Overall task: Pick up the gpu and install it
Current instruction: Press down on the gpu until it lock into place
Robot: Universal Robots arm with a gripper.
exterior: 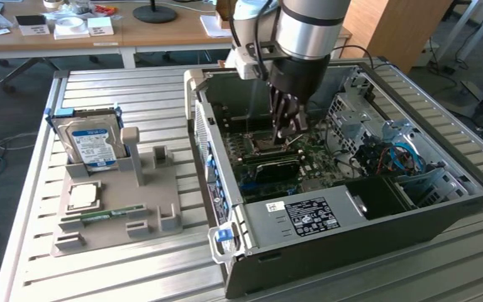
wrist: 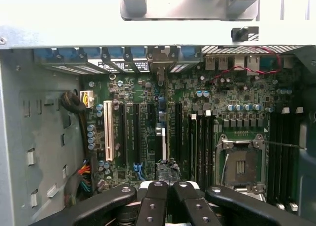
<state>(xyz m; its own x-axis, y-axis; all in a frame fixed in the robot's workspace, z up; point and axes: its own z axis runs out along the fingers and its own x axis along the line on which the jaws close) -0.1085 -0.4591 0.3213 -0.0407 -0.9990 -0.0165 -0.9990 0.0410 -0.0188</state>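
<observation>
My gripper (exterior: 287, 131) reaches down into the open computer case (exterior: 367, 229), just above the motherboard (exterior: 313, 157). In the wrist view its fingers (wrist: 157, 202) are pressed close together, shut on nothing. The gpu shows edge-on as a thin strip. It runs from the fingertips towards the grey end bracket (wrist: 159, 67) at the case's rear slots. It stands in line with the dark expansion slots (wrist: 148, 132) in the middle of the motherboard (wrist: 237, 95). Whether its lower edge touches a slot I cannot tell.
On the exterior view's left, a grey parts holder (exterior: 153, 189) carries a silver hard drive with a blue label (exterior: 90, 141), a processor (exterior: 83, 196) and a green memory stick (exterior: 107, 215). The processor socket (wrist: 242, 161), case walls and cables (exterior: 397, 157) surround the gripper.
</observation>
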